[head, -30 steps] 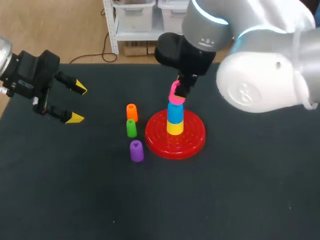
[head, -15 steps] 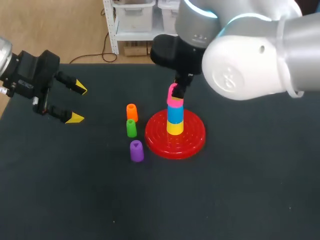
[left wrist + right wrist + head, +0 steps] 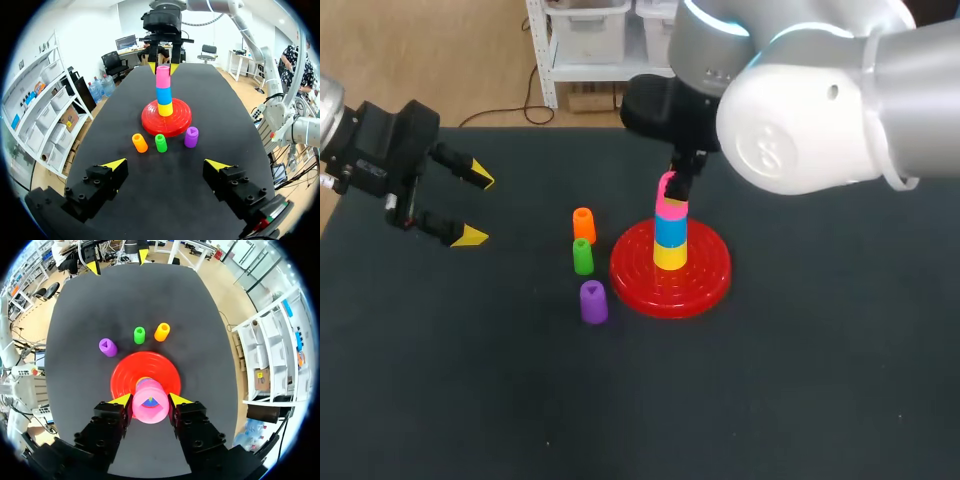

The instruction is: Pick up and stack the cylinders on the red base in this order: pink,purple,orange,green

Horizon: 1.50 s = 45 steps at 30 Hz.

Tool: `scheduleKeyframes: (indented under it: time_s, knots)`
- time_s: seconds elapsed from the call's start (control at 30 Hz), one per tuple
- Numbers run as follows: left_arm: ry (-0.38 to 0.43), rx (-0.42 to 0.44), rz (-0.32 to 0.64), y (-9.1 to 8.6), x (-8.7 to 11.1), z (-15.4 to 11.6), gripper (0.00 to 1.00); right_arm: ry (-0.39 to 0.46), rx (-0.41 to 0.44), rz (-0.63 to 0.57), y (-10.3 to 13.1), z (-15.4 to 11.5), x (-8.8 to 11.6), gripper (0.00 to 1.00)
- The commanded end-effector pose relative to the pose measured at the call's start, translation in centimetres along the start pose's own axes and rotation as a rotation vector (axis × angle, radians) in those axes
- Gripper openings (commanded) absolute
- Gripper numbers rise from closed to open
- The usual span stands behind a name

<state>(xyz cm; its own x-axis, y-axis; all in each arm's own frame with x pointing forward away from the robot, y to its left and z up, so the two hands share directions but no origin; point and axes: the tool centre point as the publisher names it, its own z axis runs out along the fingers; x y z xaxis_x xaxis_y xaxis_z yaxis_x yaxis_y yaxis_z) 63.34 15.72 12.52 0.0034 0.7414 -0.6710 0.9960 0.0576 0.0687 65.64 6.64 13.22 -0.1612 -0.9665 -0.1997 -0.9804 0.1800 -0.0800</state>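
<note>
The red base [image 3: 705,275] holds a stack: yellow, then blue [image 3: 669,229], with the pink cylinder [image 3: 669,207] on top. My right gripper [image 3: 676,186] comes down from above and is shut on the pink cylinder [image 3: 150,407], one yellow tip on each side. Left of the base stand the orange [image 3: 584,224], green [image 3: 582,257] and purple [image 3: 592,301] cylinders, apart from each other. My left gripper [image 3: 470,207] hovers open at the far left, nothing between its fingers. The left wrist view shows the stack [image 3: 163,95] ahead of the left gripper [image 3: 166,165], with the loose cylinders nearer.
The dark table [image 3: 770,380] carries only the base and the loose cylinders. The right arm's large white body [image 3: 820,110] hangs over the back right of the table.
The pink cylinder, tilted above the blue one a second ago, now stands upright on it. The right gripper has shifted a little down. The left arm has not moved.
</note>
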Motion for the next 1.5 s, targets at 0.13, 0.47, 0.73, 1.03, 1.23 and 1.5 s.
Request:
scheduleKeyframes:
  time_s: [0.13,0.47,0.73,1.03,1.23,1.5]
  knots:
    - [0.0,-0.001,0.001,0.0,0.1,0.0,1.0,0.007,-0.012,-0.005,0.2,0.4,-0.1,0.0]
    - [0.0,-0.001,0.001,0.0,0.1,0.0,1.0,0.017,-0.018,0.004,-0.1,1.3,0.3,0.0]
    - [0.0,-0.001,0.001,0.0,0.1,0.0,1.0,0.012,-0.033,0.028,-0.2,1.8,0.8,0.0]
    - [0.0,-0.001,0.001,0.0,0.1,0.0,1.0,0.024,-0.04,0.017,0.1,2.2,0.6,0.0]
    - [0.0,-0.001,0.001,0.0,0.1,0.0,1.0,0.057,-0.033,-0.018,0.4,2.4,0.5,0.0]
    - [0.0,-0.001,0.001,0.0,0.1,0.0,1.0,0.101,-0.004,-0.059,0.6,2.5,0.4,0.0]
